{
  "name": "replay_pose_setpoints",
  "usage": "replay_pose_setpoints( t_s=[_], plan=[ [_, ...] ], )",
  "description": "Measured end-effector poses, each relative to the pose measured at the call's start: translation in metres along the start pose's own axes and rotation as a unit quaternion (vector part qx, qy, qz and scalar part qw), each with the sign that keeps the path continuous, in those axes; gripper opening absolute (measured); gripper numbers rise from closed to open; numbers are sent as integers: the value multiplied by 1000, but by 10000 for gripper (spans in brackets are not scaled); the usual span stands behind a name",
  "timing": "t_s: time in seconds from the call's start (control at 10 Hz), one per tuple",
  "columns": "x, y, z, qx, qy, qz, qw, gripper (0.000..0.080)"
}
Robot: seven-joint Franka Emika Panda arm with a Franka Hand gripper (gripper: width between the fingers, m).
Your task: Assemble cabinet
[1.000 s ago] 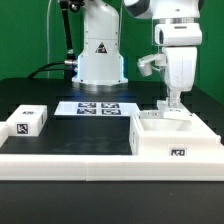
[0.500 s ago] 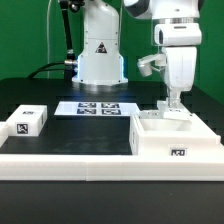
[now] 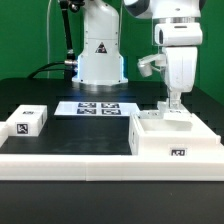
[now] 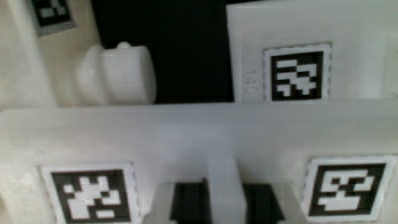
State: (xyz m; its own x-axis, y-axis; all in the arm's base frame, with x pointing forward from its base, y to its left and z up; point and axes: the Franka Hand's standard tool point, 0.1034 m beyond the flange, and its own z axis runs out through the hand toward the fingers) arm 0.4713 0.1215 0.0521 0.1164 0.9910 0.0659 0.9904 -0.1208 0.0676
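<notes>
The large white cabinet box stands open-topped at the exterior view's right, with a tag on its front wall. My gripper reaches straight down over the box's far side and is shut on a thin white panel. In the wrist view the two dark fingers pinch the panel's edge, and the gripper sits between two tags on that panel. A small white block with a tag lies apart at the exterior view's left. A rounded white part shows beyond the panel.
The marker board lies flat at the table's middle, in front of the arm's base. A long low white border rail runs along the front edge. The table top is black.
</notes>
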Motion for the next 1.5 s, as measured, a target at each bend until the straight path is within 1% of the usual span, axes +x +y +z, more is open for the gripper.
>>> replay_pose_setpoints(
  t_s=[0.6,0.7,0.8,0.9,1.2,1.3,1.4,1.5],
  plan=[
    [-1,1,0,0,0,-4,1000,71],
    [-3,7,0,-1,0,-17,1000,71],
    [-4,11,0,3,-3,-21,1000,71],
    [-3,17,-1,6,-5,-22,1000,71],
    [-2,27,-1,12,-9,-22,1000,71],
    [-2,33,-1,12,-9,-27,1000,71],
    [-2,36,0,11,-9,-27,1000,71],
    [-2,35,0,9,-8,-28,1000,71]
  ],
)
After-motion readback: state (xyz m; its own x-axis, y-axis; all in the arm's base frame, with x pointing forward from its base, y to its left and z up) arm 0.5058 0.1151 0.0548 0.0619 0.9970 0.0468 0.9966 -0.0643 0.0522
